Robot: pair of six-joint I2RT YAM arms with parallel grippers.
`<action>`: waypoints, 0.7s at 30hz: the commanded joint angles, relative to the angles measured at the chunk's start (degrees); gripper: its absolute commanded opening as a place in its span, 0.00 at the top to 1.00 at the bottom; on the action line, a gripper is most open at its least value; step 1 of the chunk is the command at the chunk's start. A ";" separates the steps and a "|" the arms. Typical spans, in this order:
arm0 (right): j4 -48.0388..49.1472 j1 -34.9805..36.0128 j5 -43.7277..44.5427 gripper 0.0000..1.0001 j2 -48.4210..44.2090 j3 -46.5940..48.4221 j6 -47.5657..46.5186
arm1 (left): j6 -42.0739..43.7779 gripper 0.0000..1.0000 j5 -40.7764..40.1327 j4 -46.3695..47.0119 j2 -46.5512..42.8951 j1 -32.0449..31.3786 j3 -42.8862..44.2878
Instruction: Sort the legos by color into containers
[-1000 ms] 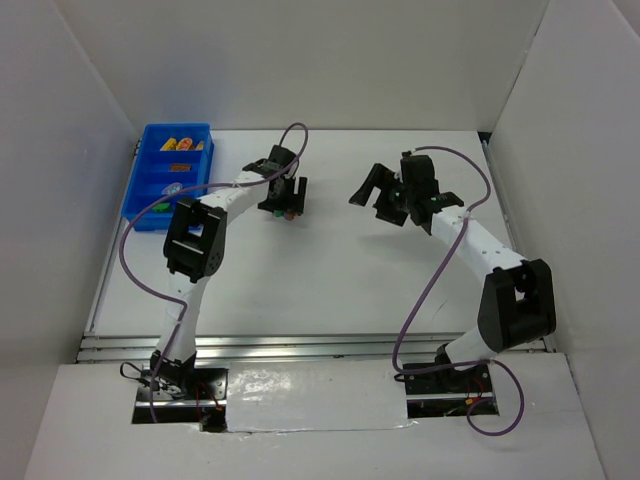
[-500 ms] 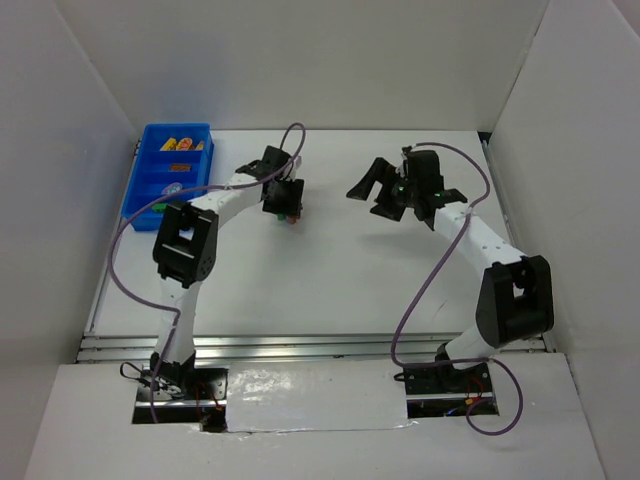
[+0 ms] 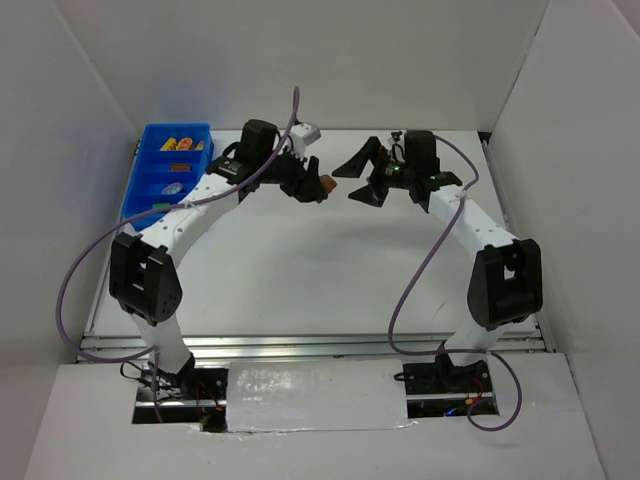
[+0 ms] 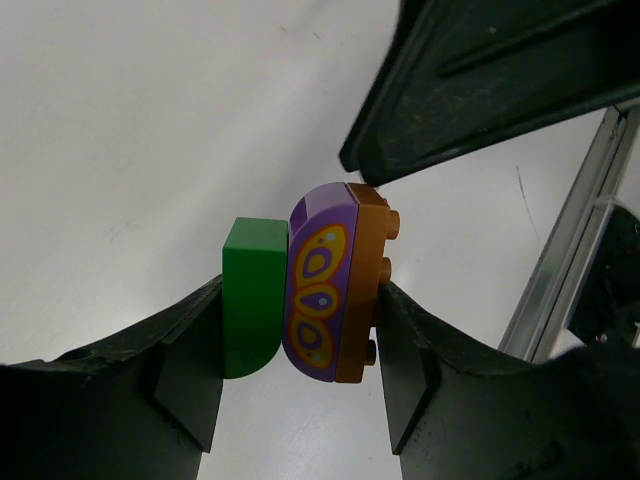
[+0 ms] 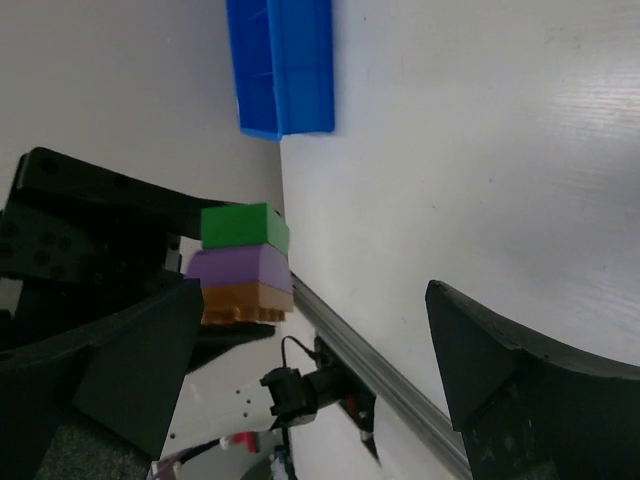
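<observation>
While left tool (image 3: pixel 316 187) clamps stacked legos (image 4: pixel 318 285), right tool (image 3: pixel 358 182) gapes just opposite; blue bin (image 3: pixel 140 186) far left.

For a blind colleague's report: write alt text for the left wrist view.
The left arm's black fingers pinch a sideways stack of three plastic toy pieces: a green rounded block, a purple piece with yellow ovals and a brown studded plate, above a white table.

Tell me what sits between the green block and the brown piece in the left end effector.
A purple oval piece, touching the green block and the brown piece; clearest in the left wrist view.
</observation>
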 commanded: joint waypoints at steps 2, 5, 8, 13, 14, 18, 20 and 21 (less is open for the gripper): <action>-0.44 1.17 -2.82 0.00 -0.17 4.08 1.68 | 4.11 1.00 2.25 -1.92 1.28 -1.94 -0.08; 0.43 2.93 -3.00 0.02 -0.09 2.77 2.11 | 4.64 1.00 1.81 -2.70 1.28 -2.12 0.26; 2.89 3.81 -4.05 0.10 0.18 1.01 3.16 | 5.08 1.00 2.51 -3.41 1.63 -2.47 1.41; 1.41 5.21 -4.58 0.38 0.53 2.93 1.42 | 5.25 0.99 1.29 -4.03 2.15 -3.17 2.02; 0.62 5.65 -3.97 0.39 0.53 3.46 0.80 | 5.25 0.99 0.93 -4.20 2.42 -3.17 2.20; -1.24 6.80 -2.91 0.41 0.62 3.38 -1.05 | 5.25 0.99 -0.13 -4.82 2.86 -3.17 3.25; -0.53 6.80 -3.00 0.55 0.79 2.59 -0.79 | 5.25 0.98 0.31 -5.08 3.03 -3.17 3.95; -0.53 6.80 -2.91 0.56 0.97 2.50 -0.79 | 5.25 0.97 0.57 -5.17 2.95 -3.17 4.13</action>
